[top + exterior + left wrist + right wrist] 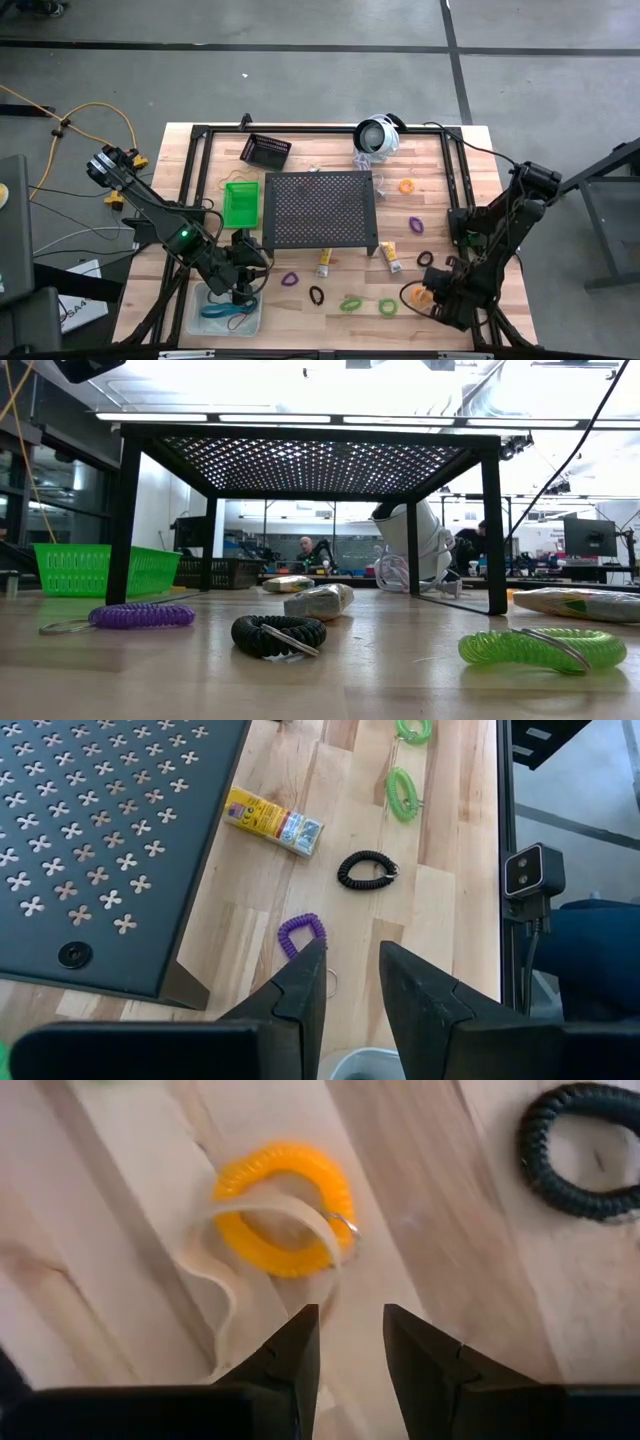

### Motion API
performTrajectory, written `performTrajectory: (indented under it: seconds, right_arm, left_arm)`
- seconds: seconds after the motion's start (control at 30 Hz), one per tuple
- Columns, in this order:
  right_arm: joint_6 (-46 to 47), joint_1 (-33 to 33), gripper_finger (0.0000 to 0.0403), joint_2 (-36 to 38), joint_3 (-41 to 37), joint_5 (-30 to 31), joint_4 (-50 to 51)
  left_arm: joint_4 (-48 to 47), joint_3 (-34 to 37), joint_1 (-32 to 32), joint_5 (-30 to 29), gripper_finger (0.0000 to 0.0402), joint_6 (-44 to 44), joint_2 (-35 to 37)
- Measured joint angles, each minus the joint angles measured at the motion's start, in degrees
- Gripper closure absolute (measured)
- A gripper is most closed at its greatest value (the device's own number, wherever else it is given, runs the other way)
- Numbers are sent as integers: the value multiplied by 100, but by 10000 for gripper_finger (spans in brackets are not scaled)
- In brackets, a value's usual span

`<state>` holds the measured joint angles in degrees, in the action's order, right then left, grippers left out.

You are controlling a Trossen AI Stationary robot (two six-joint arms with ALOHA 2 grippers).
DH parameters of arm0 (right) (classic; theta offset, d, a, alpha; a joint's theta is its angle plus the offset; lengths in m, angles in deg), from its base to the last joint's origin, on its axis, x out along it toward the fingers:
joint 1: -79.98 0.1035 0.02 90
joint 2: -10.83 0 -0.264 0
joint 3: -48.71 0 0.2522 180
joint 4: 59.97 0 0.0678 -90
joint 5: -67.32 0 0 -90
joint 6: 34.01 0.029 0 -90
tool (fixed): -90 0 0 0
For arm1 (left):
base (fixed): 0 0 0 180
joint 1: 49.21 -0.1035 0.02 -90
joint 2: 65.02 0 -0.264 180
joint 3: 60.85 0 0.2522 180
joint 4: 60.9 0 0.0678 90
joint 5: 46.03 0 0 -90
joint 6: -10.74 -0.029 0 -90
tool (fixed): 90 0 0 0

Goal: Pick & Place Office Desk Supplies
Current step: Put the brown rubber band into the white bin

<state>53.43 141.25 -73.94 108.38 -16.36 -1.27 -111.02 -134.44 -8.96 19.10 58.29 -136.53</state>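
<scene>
My left gripper hangs open over the table's near left, beside the clear bin; a purple coil loop lies on the wood just beyond its fingertips. My right gripper points down, open, over an orange coil loop at the near right; a tan rubber band lies across that loop. Nothing sits between either pair of fingers. A black loop, green loops and a yellow tube lie flat on the table.
The big black perforated stand fills the table's middle. A green bin and a black bin stand to its left, a white round device behind it. More loops and a second tube lie on the right.
</scene>
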Motion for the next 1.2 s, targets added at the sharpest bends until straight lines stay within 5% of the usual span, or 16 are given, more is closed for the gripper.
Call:
performTrajectory:
  seconds: [1.2]
  right_arm:
    - [612,170,302,-4,-203,447,-168]
  left_arm:
    - [0,0,310,-2,309,-1,0]
